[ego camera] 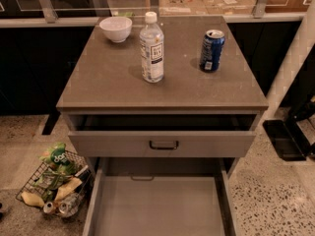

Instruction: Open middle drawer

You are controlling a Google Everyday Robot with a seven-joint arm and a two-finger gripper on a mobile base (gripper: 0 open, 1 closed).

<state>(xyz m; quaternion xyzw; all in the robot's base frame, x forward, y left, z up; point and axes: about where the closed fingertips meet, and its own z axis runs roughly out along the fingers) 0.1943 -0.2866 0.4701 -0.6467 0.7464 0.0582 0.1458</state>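
Observation:
The grey cabinet [162,90] has stacked drawers. The top drawer [206,144], with a dark bar handle [163,145], is pulled out a little and shows a dark gap behind its front. Below it, the middle drawer [167,167] shows as a recessed grey front with a faint small handle [141,178]; it looks pushed in and is partly hidden under the top drawer. Below that, the lowest drawer [157,208] is pulled far out and shows a bare grey interior. My gripper and arm are not in view.
On the cabinet top stand a white bowl [116,28], a clear water bottle [151,48] and a blue can [212,50]. A wire basket [56,183] of snacks and cans sits on the floor at the left. A dark base [285,139] stands on the floor at the right.

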